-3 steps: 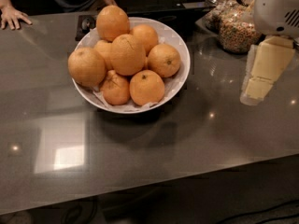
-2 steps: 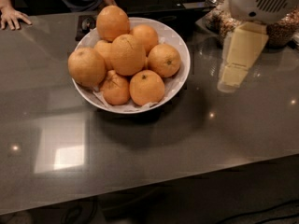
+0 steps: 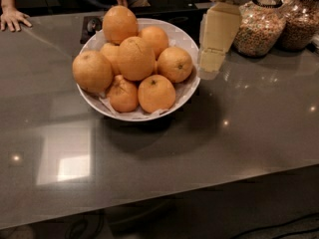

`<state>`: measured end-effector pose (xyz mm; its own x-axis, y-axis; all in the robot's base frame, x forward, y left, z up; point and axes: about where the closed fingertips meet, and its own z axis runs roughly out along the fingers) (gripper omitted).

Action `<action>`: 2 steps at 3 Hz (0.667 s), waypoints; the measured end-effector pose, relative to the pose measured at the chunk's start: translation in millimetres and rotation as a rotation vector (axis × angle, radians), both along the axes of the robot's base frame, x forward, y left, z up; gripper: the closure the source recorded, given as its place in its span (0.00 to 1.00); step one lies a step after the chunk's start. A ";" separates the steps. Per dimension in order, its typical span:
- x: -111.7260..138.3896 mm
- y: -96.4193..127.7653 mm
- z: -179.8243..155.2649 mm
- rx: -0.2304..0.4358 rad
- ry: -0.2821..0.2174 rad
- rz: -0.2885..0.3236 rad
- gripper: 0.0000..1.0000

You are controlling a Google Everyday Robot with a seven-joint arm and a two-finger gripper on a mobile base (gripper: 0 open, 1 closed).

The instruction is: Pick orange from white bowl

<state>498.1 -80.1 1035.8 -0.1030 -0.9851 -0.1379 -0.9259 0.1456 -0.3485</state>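
The white bowl [image 3: 189,87] stands on the dark table, left of centre, piled with several oranges. The orange [image 3: 135,58], large, slightly oval and deep orange with a faint crease, lies in the middle of the pile, on top of others. A paler big orange [image 3: 92,71] lies at the bowl's left, and another big one [image 3: 119,24] at the back. My gripper [image 3: 211,67], cream-coloured, hangs just outside the bowl's right rim, well above the table and beside a smaller orange [image 3: 175,64]. It holds nothing that I can see.
Two glass jars of cereal [image 3: 259,29] stand behind and to the right of the gripper. A person's hand [image 3: 14,19] rests on the table's far left edge. A dark object [image 3: 90,26] lies behind the bowl. The table's front edge runs across the lower view.
My gripper has moved left and slightly up, from well right of the bowl to right beside its right rim. The bowl and oranges have not moved.
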 end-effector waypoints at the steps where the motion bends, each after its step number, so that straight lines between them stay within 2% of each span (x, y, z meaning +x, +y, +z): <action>1: 9.9 16.9 -8.3 0.007 -0.005 0.004 0.00; 2: 21.3 43.1 -17.2 -0.011 0.005 0.033 0.00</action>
